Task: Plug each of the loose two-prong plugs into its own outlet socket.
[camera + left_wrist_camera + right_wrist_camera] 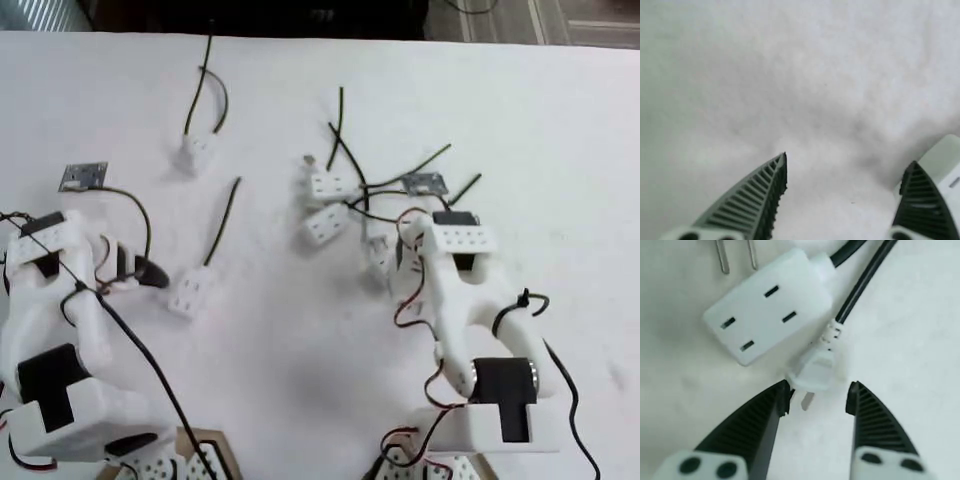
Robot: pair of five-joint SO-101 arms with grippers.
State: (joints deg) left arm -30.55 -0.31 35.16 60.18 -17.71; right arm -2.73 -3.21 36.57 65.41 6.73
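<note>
We see the right gripper (818, 391), jaws spread, straddling a white plug (815, 371) just beside an outlet socket (767, 307), right of centre. The left gripper (846, 167), jaws apart, hangs over the table (790, 75) at left.

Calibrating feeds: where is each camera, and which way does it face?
High view: fixed overhead, facing down: table, left arm, right arm.
Left wrist view: on that wrist, past the open left hand onto bare table.
Right wrist view: on that wrist, past the open right hand onto a plug and outlet block.
Shared: high and right wrist views show that block.
</note>
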